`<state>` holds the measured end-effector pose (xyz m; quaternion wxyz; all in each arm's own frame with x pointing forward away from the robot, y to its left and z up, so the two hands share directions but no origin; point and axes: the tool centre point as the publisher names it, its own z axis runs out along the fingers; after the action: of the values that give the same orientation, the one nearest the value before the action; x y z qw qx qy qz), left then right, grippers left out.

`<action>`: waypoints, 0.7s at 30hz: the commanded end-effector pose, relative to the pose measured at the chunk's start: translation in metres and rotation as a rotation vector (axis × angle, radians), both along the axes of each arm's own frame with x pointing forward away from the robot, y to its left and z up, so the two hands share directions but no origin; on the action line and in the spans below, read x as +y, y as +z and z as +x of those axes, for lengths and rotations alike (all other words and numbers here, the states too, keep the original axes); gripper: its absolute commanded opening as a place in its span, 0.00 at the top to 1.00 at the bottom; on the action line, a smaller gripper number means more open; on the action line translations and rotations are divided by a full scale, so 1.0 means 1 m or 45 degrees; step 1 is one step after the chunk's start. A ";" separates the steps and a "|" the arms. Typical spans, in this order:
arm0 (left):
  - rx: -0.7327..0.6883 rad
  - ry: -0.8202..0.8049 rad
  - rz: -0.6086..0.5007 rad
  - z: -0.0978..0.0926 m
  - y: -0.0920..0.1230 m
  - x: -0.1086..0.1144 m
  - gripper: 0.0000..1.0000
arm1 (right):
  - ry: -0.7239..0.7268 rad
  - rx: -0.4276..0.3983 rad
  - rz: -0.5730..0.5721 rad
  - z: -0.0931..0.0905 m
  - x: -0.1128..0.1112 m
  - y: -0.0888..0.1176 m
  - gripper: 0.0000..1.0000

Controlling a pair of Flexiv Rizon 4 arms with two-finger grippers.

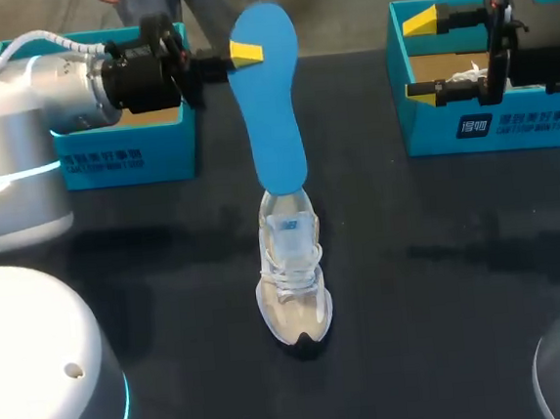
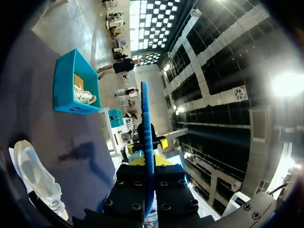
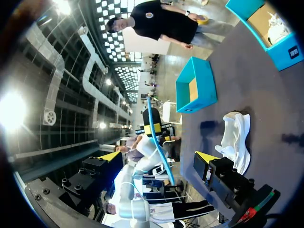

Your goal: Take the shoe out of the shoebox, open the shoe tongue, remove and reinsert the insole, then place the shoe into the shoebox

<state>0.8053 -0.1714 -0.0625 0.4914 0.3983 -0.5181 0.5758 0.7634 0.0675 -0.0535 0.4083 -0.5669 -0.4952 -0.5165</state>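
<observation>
At the far left corner of the surface [image 1: 441, 254] stands the left shoebox [image 1: 126, 135], open; from the right wrist view I see only its brown bottom inside. Just beside it is the left end effector [image 1: 247, 54], which reaches in from the left. It is closed on the blue insole [image 1: 273, 102]: one yellow tip lies on the face of the insole and, in the left wrist view, the insole passes edge-on between the two fingers. The insole is held upright, high over the middle of the surface.

Below it, in the middle of the surface, the shoe [image 1: 291, 277] stands on its sole, with the toe toward the near edge and the heel toward the far edge. In the head view the lower end of the insole overlaps the heel opening, but the wrist views suggest it is free of the shoe.

At the far right corner the right end effector [image 1: 422, 56] hangs over the right shoebox [image 1: 488, 123]. Its fingers are spread and nothing is between them. A white object [image 2: 83, 95] lies in that box; I cannot tell what it is.

I judge that the insole is already removed and that putting it back is the step in hand. The next move calls for lowering the insole with its lower end aimed into the shoe opening. The right end effector probably should steady the shoe, because a light shoe may tip or slide.
</observation>
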 end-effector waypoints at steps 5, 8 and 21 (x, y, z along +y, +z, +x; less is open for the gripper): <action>0.007 0.004 0.019 -0.003 0.000 -0.003 1.00 | 0.006 -0.002 -0.041 0.001 0.004 0.003 0.00; 0.007 0.004 0.019 -0.003 0.000 -0.003 1.00 | 0.005 -0.004 -0.184 0.000 0.011 0.013 0.00; 0.007 0.004 0.019 -0.003 0.000 -0.003 1.00 | -0.043 0.000 -0.724 -0.001 0.051 0.043 0.00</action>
<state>0.8026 -0.1741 -0.0623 0.4897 0.4035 -0.5197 0.5720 0.7560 0.1061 -0.0218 0.2834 -0.6276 -0.5830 -0.4311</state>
